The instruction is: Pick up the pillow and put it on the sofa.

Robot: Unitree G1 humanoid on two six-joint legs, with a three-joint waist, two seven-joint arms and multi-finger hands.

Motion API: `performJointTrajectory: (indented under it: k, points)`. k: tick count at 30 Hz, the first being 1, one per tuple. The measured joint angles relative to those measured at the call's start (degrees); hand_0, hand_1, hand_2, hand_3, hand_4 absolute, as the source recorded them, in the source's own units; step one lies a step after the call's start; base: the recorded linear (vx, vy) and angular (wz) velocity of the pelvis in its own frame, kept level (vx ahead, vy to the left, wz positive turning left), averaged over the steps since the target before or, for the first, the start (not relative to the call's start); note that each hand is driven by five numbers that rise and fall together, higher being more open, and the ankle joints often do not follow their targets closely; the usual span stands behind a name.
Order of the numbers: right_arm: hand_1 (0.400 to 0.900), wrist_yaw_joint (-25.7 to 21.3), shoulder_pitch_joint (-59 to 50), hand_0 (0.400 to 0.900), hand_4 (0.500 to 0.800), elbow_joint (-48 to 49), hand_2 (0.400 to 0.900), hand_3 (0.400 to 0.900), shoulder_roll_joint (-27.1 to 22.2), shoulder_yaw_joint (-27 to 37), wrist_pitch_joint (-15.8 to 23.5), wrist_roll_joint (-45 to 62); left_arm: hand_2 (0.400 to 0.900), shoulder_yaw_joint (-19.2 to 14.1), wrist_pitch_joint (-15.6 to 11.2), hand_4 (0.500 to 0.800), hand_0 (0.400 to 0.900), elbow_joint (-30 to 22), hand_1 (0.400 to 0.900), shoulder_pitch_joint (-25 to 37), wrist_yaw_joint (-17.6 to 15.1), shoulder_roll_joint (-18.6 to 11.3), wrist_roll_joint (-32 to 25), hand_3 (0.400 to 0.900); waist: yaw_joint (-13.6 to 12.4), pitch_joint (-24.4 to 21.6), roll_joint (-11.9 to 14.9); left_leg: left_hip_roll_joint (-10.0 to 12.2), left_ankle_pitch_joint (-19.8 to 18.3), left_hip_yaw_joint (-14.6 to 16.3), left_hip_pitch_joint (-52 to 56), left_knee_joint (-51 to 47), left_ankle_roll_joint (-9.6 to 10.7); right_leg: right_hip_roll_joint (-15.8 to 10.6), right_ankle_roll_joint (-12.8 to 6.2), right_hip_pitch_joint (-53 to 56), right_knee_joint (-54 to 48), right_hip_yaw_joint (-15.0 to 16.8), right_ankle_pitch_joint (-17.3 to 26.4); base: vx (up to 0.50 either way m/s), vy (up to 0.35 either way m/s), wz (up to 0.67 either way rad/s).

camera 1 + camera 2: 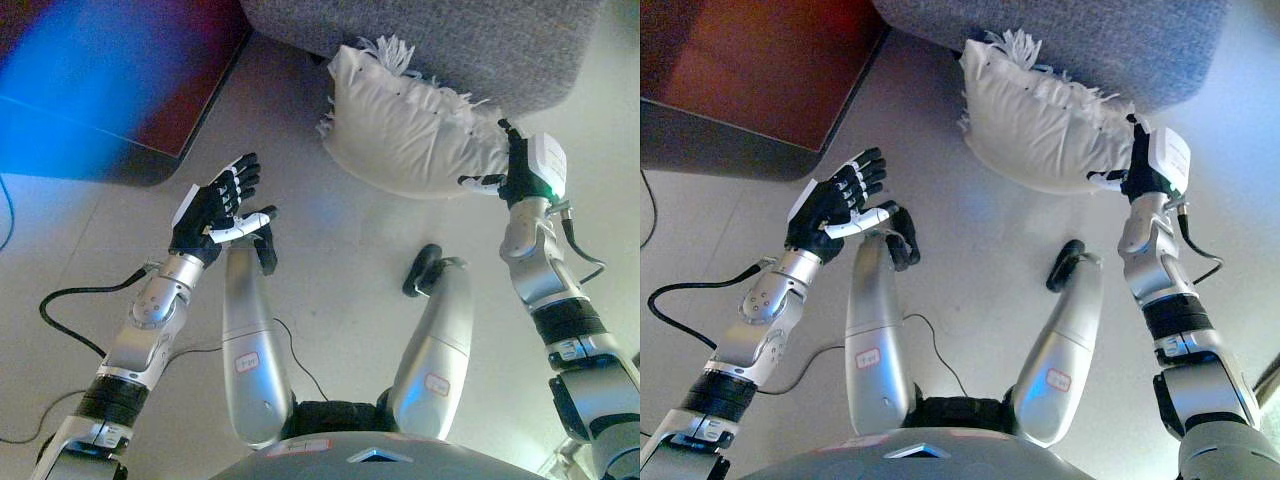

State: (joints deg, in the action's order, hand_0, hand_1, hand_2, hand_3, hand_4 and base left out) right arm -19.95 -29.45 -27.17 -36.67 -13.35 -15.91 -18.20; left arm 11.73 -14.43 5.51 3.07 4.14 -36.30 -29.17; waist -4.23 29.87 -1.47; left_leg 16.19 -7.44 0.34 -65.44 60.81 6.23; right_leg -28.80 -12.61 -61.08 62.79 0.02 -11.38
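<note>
The pillow (405, 130) is leaning against the far sofa (470, 40). The right hand (505, 170) is touching its right edge, finger state unclear; the left hand (220, 205) is hovering, fingers spread.

Bare floor (340, 240) lay open below the pillow (405, 125), giving free passage toward its near edge. Directly behind the pillow, touching it, the grey sofa (480, 40) blocked the way. Left of the pillow, a dark red cabinet (750, 70) closed off that side.

pillow (405, 135) on floor (340, 230), against sofa (450, 35) front, cabinet (120, 80) left
</note>
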Motion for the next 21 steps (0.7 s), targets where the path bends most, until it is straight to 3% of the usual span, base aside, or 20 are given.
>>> performJointTrajectory:
  k: [3,4,5,8,11,16,20,21]
  points:
    - [0.900,-2.2,-4.5,0.900,0.800,-6.2,0.900,0.900,-0.6,-0.3,-0.5,0.0,0.900,0.0,-0.5,0.800,0.900,-0.3,0.900,0.3,0.2,-0.3,-0.7,0.900,-0.6,0.0,-0.6,-0.7,-1.1,-0.8,-4.6,3.9,-0.2,-1.4,0.64,-4.9,3.0,1.0,-0.4,-0.03,0.025,0.19]
    - [0.900,-2.5,-6.1,0.900,0.800,-8.3,0.900,0.900,-0.9,-0.7,-0.5,0.0,0.900,0.1,-0.5,0.800,0.900,-0.8,0.900,-0.9,0.4,-0.2,-1.1,0.900,-0.8,0.0,-1.3,-1.2,-5.2,-3.6,-4.4,11.5,-1.2,-2.1,0.58,-5.8,4.9,1.2,-0.4,-0.04,0.029,0.22]
    - [0.900,-3.5,-7.8,0.900,0.800,-9.9,0.900,0.900,-1.4,-1.9,-1.0,0.0,0.900,0.3,-0.8,0.800,0.900,-1.2,0.900,-2.2,0.7,-0.4,-1.9,0.900,-1.2,0.0,-2.3,-0.9,-9.1,-4.8,-4.9,13.2,2.3,-2.4,0.38,-6.7,6.7,1.4,-0.5,-0.04,0.028,0.21]
    - [0.900,-3.4,-12.9,0.900,0.800,-14.6,0.900,0.900,-3.1,-4.6,-2.9,0.3,0.900,0.6,-1.3,0.800,0.900,-1.2,0.900,-0.7,1.2,-0.3,-3.2,0.900,-1.0,0.0,-2.7,-1.5,-8.6,-4.3,-8.6,12.9,0.8,-3.1,0.38,-9.8,7.7,2.4,-0.5,-0.03,0.022,0.22]
    - [0.900,-2.7,-15.7,0.900,0.800,-17.5,0.900,0.900,-3.7,-6.0,-4.2,0.9,0.900,0.6,-1.5,0.800,0.900,-1.4,0.900,-0.4,1.6,-0.3,-3.3,0.900,-1.7,0.0,-2.6,-1.5,-8.5,-4.2,-9.7,12.1,0.7,-3.3,0.06,-10.9,8.6,2.8,-1.1,0.00,0.018,0.17]
    - [0.900,2.6,-19.3,0.900,0.800,-21.2,0.900,0.900,-5.9,-8.9,-7.8,3.0,0.900,2.3,-1.6,0.800,0.900,-1.5,0.900,-0.3,2.9,-0.3,-4.5,0.900,-3.9,0.0,-2.6,-1.6,-8.5,-4.9,-9.4,11.3,0.6,-4.0,1.08,-11.1,11.2,2.2,-3.5,0.04,0.019,0.12]
    - [0.900,6.1,-20.1,0.900,0.800,-23.5,0.900,0.900,-5.8,-8.9,-9.1,3.5,0.900,2.4,-1.5,0.800,0.900,-1.5,0.900,-0.2,3.8,0.0,-4.7,0.900,-4.2,0.0,-2.6,-1.6,-8.1,-6.0,-9.3,13.7,0.5,-4.7,0.84,-10.6,14.3,2.5,-6.0,0.06,0.025,0.12]
    - [0.635,7.1,-20.5,0.635,0.641,-24.5,0.635,0.635,-5.8,-8.9,-9.7,3.9,0.900,2.4,-1.4,0.800,0.900,-1.5,0.900,-0.1,4.1,0.2,-5.0,0.900,-4.3,0.0,-2.6,-1.7,-7.6,-6.1,-9.1,14.4,1.1,-4.9,0.66,-10.4,15.1,2.7,-6.5,0.05,0.027,0.12]
